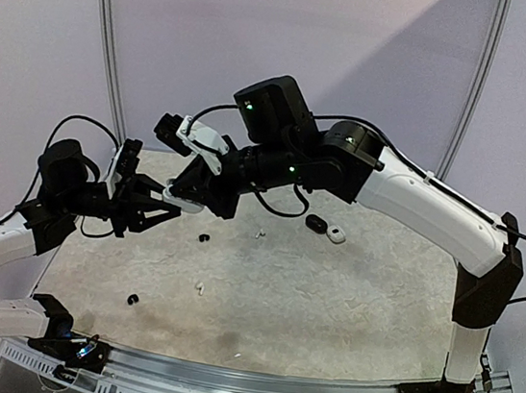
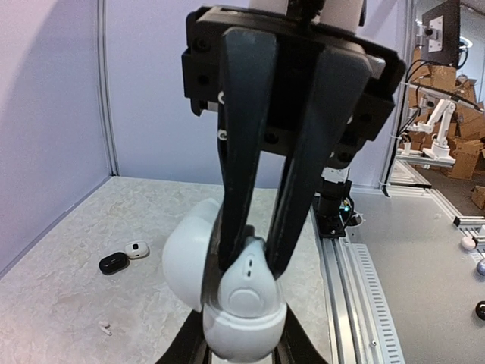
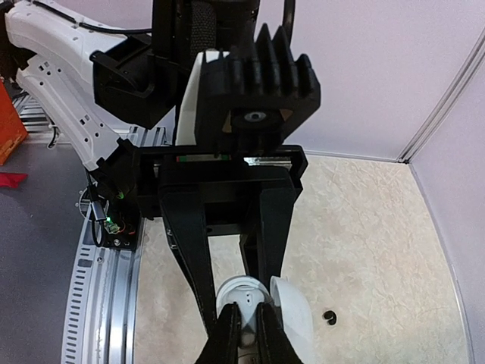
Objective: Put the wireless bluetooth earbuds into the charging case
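I'm holding the left arm raised, the left gripper (image 1: 167, 205) clamping the open white charging case (image 2: 242, 334). The right arm is reaching across, wrist bent down, the right gripper (image 3: 248, 334) pinched nearly together over the case's mouth. Loose earbuds (image 1: 200, 287) are lying on the table (image 1: 327, 302).

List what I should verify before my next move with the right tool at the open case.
1. Left tool grips case: ok, shut on it.
2. Lid open: ok, swung aside.
3. Right tool at the case mouth: ok, it reaches in from above.
4. Earbud held in right tool: cannot tell, the tips hide it.
5. Earbud seated in case: cannot tell.
6. More earbuds in view on table: ok, black earbud and white earbud lie loose.
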